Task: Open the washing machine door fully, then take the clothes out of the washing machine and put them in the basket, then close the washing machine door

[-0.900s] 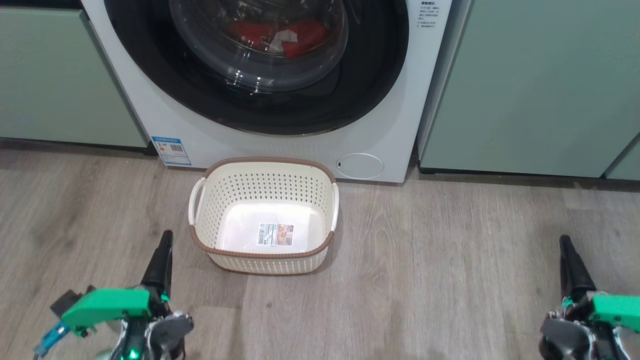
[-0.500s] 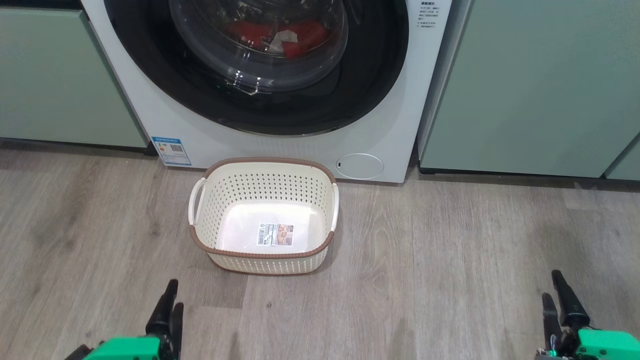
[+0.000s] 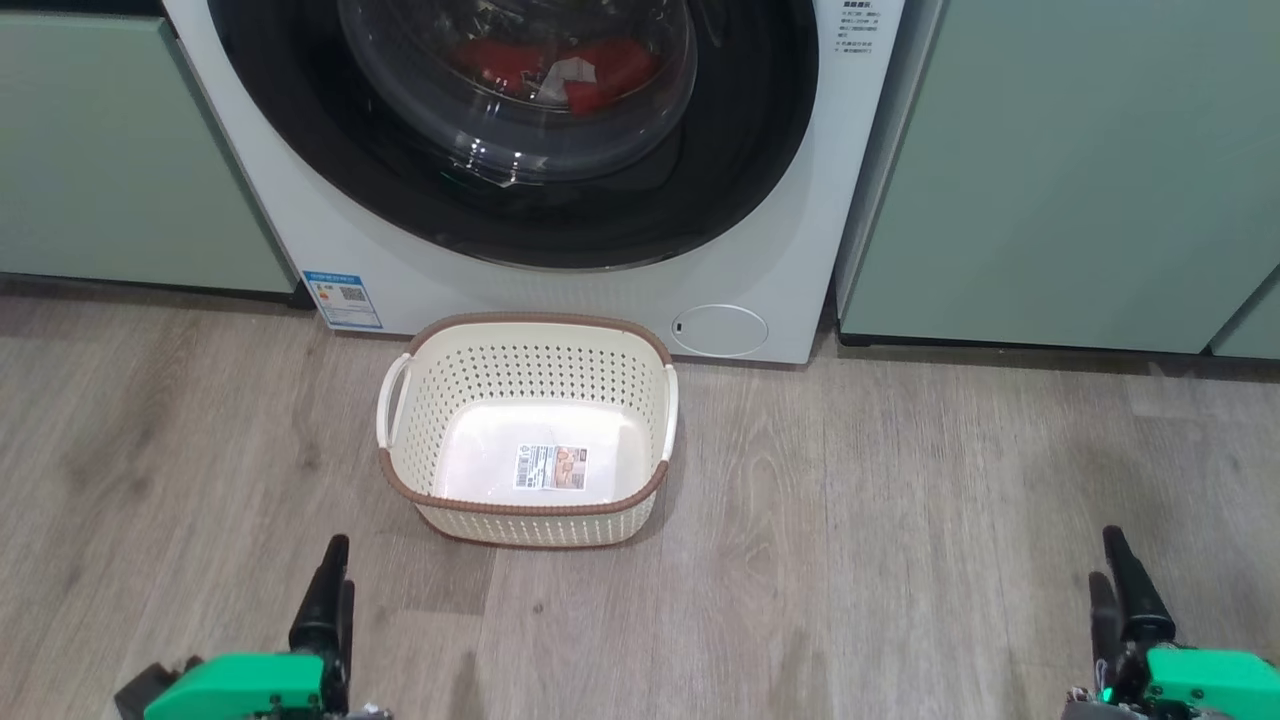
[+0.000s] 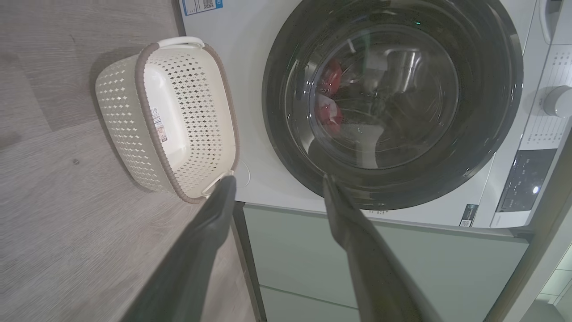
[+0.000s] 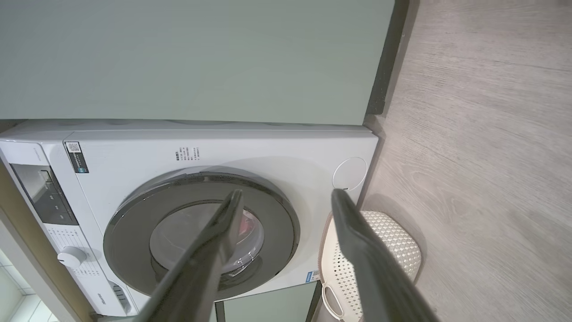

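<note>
Since the earliest frame, both grippers have dropped lower in the head view, so that less of each arm shows at the bottom edge; the washer and basket sit where they were. The left gripper [image 3: 335, 570] is at the lower left of the frame and the right gripper [image 3: 1108, 560] at the lower right, both hanging over the grey wood-look floor [image 3: 900, 500]. In the wrist views each gripper's two long dark fingers are spread wide apart with only air between them, holding nothing.

The white washing machine [image 3: 400, 280] fills the top centre, between pale green cabinets [image 3: 1050, 170]. The washing machine door [image 3: 500, 215], with its glossy black rim, is shut. The clothes [image 3: 610, 65], red with a patch of white, lie inside the drum behind the glass bowl at the top centre. The basket [image 3: 530, 322] stands on the floor in mid-frame, just in front of the machine, well apart from both grippers.
</note>
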Robot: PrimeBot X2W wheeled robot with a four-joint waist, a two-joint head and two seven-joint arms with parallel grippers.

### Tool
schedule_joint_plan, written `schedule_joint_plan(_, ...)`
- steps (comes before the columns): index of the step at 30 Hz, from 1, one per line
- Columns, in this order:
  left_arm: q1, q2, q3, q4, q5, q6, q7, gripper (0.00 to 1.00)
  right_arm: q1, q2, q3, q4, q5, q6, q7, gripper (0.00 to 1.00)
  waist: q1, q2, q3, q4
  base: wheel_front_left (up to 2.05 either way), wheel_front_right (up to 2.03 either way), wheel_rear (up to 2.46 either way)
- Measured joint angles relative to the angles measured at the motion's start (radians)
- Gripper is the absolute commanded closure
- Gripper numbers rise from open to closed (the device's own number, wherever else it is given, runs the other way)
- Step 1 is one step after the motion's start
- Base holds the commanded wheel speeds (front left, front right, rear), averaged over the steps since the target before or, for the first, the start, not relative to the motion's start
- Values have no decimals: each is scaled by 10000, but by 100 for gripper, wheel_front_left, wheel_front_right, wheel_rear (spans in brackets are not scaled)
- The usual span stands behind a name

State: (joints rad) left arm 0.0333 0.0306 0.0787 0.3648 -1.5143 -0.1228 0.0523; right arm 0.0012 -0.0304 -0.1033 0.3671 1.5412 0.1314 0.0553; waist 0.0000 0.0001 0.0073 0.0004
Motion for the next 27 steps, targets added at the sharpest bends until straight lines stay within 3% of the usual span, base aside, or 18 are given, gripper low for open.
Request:
schedule_joint_plan(16,-189,4,15,-675,2339,4,-454,0,-123,0,165,-593,-2138,0,-447,0,0,0,51,24,0,0,0)
schedule_joint_plan(27,-300,6,-293,-1124,4305,389,-715,0,-221,0,337,-991,-4094,0,-790,0,0,0,111,37,0,0,0)
